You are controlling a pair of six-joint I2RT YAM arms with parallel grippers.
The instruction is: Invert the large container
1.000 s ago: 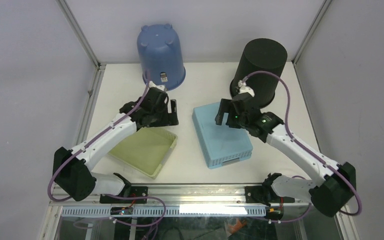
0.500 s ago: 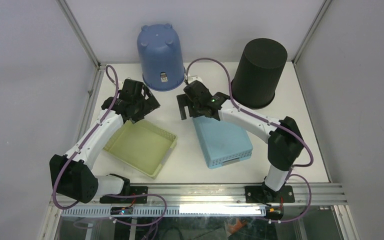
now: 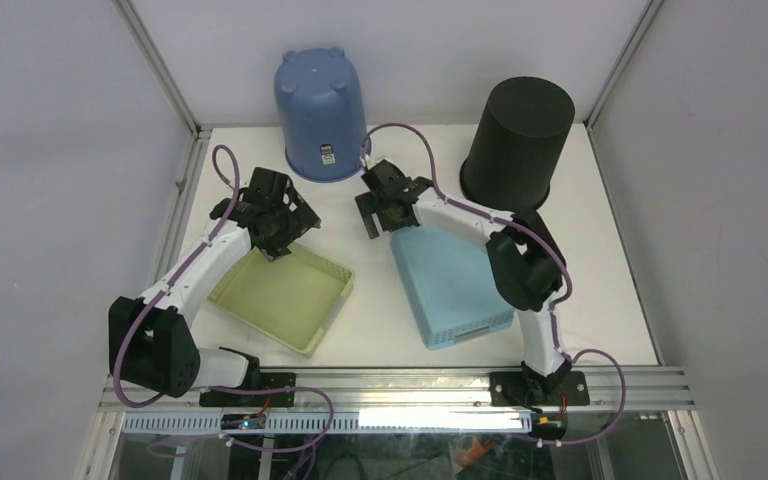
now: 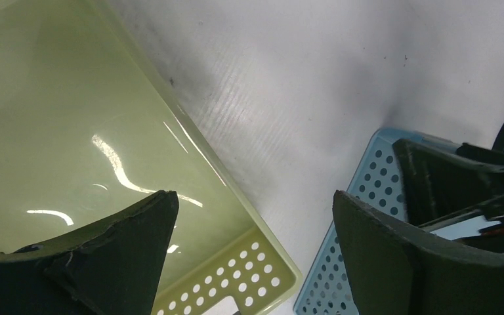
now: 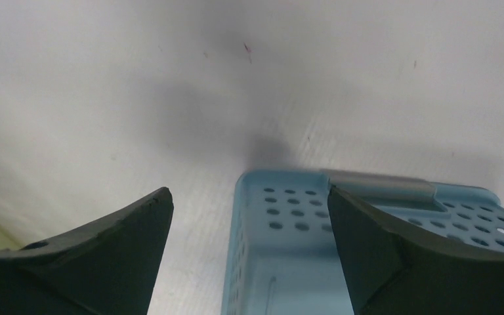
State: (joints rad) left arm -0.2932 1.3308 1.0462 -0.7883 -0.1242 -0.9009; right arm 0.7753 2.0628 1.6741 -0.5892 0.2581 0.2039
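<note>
Bench scan, L to R. At L: L arm reaching in from near edge, L end effector above far corner of green tray, fingers wide apart, nothing btwn them, no contact w/ tray visible. L wrist view: L end effector pointing down at bare bench, one finger over green tray, the other over perforated wall of blue basket. Green tray open side up, flat on bench, perforated end wall toward near-R. Behind it at back edge: blue bucket, upside down, feet on top, label near rim. Centre: R arm folded back and stretched across toward L, R end effector just beside far-L corner of blue basket, near blue bucket's rim; fingers apart, gripping nothing. R wrist view: R end effector straddling that corner from above, blue basket below and toward one finger, contact not clear. Blue basket R of green tray, apart from it w/ strip of bare bench btwn; bottom side up, solid base facing top cam, slotted end wall toward near edge. Flat or slightly tipped: cannot tell. Far R, back: black bucket, upside down, beside R arm's elbow.
</note>
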